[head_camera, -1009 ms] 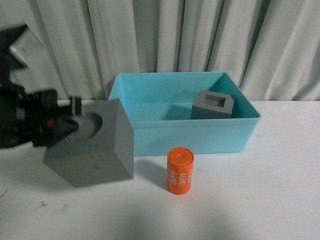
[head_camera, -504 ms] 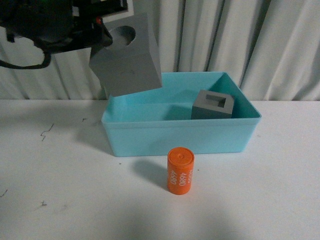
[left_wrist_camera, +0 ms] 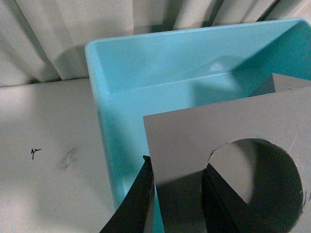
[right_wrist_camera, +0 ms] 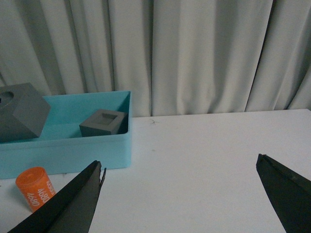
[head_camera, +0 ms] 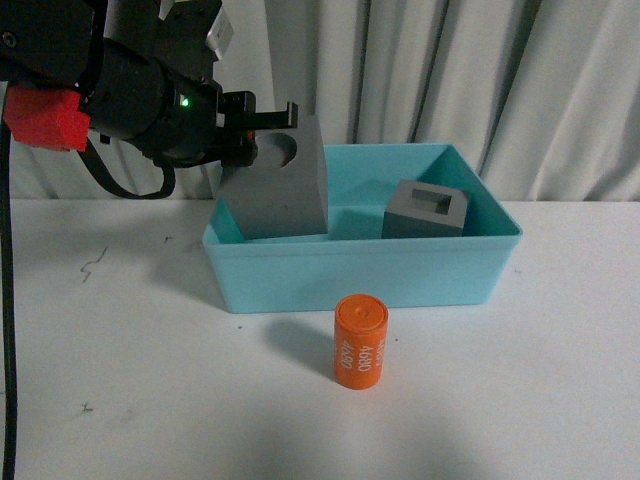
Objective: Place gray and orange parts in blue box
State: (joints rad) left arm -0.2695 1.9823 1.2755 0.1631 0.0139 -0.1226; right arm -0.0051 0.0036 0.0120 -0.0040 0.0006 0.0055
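Observation:
My left gripper (head_camera: 262,135) is shut on the gray cube with the round recess (head_camera: 280,185) and holds it tilted over the left end of the blue box (head_camera: 360,275). In the left wrist view one finger is inside the recess and one outside the cube's wall (left_wrist_camera: 184,145), above the box (left_wrist_camera: 160,63). The gray cube with the square recess (head_camera: 425,210) sits inside the box at the right. The orange cylinder (head_camera: 360,341) with white digits stands upright on the table in front of the box. My right gripper (right_wrist_camera: 180,170) is open and empty, right of the box (right_wrist_camera: 68,145).
The white table (head_camera: 520,400) carries the box and cylinder. A pale curtain (head_camera: 450,70) hangs close behind the box. The left arm's black body and a red part (head_camera: 45,118) fill the upper left of the front view.
The left gripper has carried the round-recess cube up from the table at the left, then right and down over the box's left end. The box, the other cube and the cylinder have not moved.

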